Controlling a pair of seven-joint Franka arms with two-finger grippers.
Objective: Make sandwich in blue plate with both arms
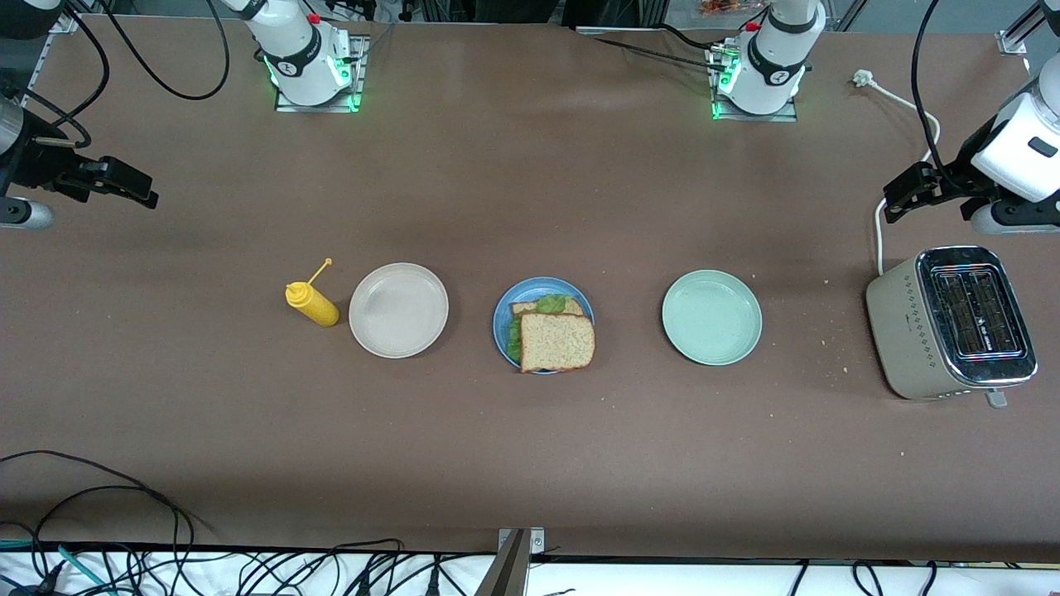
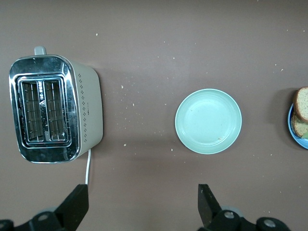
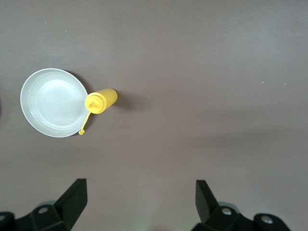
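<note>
Resting on round matte blue plate [image 1: 502, 319] at middle of brown desk [image 1: 530, 463]: sandwich [image 1: 553, 335] of two brown wholegrain bread slices, crinkled green lettuce leaf [image 1: 550, 304] showing between them. Round beige plate [image 1: 398, 310] lying toward right arm's end, yellow squeeze bottle [image 1: 312, 303] just beside it. Round pale green plate [image 1: 711, 317] lying toward left arm's end; beige chrome-topped toaster [image 1: 951, 323] sitting at that end. Left gripper [image 2: 142, 204] hanging over desk near toaster, fingers spread wide, holding nothing. Right gripper [image 3: 139, 199] hanging over bare desk at own end, fingers spread wide, holding nothing.
</note>
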